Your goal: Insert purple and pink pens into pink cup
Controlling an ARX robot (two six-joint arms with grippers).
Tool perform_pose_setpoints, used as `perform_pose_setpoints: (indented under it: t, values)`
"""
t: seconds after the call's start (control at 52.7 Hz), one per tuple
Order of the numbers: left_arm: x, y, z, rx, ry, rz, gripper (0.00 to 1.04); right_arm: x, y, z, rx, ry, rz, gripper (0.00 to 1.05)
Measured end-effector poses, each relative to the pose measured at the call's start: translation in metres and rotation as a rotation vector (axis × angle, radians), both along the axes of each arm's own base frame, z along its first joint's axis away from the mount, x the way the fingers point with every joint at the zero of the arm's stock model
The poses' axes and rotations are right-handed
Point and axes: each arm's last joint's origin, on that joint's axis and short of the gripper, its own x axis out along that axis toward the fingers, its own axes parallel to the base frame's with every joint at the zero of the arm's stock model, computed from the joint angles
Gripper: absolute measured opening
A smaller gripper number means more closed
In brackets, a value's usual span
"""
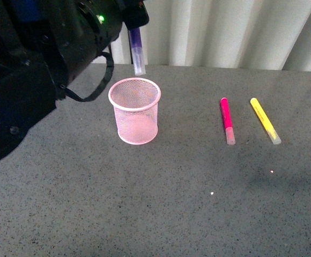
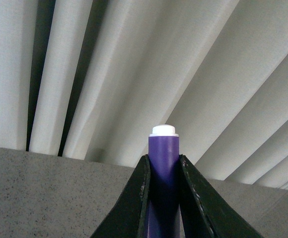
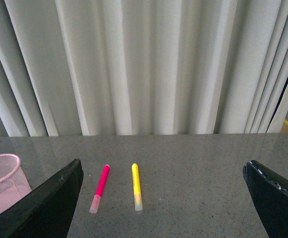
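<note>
The mesh cup stands just below the left gripper and its pen. Well to the right lie a nearer marker, then a farther marker.

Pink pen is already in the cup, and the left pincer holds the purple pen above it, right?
No. The pink pen is not in the cup; it lies on the table beside the yellow marker, as the front view shows. The left pincer does hold the purple pen above the cup.

Lab-like test bench: grey speckled tabletop, white pleated curtain backdrop.
</note>
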Motion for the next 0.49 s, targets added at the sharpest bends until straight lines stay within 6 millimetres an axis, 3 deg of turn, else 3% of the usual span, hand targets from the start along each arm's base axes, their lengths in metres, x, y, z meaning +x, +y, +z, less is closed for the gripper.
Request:
perform_pose_setpoints:
  t: [0.284,0.493]
  values:
    - [0.014,-0.016,-0.029,0.020,0.039,0.036,0.13,0.000,0.000,0.000,0.000,0.000,0.000,0.98]
    - [0.023,-0.017,-0.038,0.021,0.065,0.047,0.13,0.000,0.000,0.000,0.000,0.000,0.000,0.98]
